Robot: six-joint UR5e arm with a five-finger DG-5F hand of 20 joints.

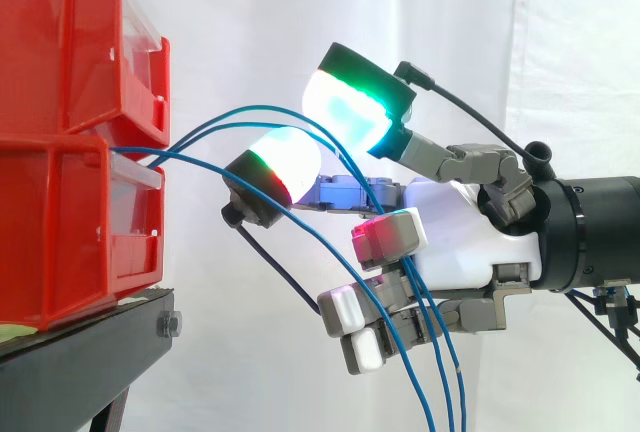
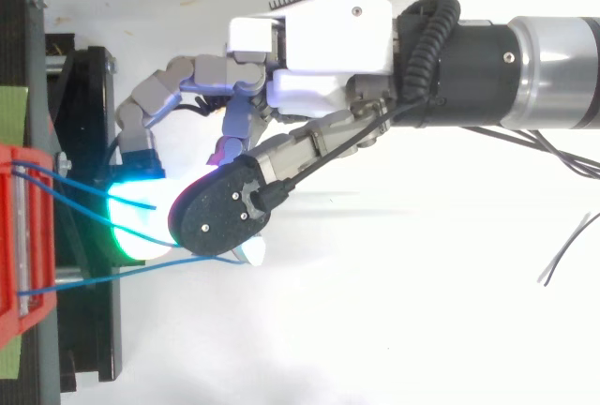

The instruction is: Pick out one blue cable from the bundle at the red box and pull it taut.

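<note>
Fingers (image 1: 350,102) of your hand (image 1: 460,242) are curled in, and you have the blue cables (image 1: 262,107) threaded through them. Two strands run between the two big glowing pads, the green-and-cyan one above and the white-and-red one just below it. From the side view you cannot tell whether those pads squeeze the strands or only sit close on either side. A third strand passes in front of the lower pad.

Behind the pads, toward the palm, the strands appear to slip behind the finger that glows red. They then cross the lower curled fingers and hang down below them.

Ahead of the fingertips, the cables bow in loose curves, not straight lines, across the gap to the red bins (image 1: 70,62). They enter there at the seam between the upper bin and the lower one. The bins stand apart from the pads, stacked on a black stand (image 1: 90,337) below and ahead of the fingers.

From the top view, one strand reaches the cyan pad and another runs under the black-backed pad beside it.
</note>
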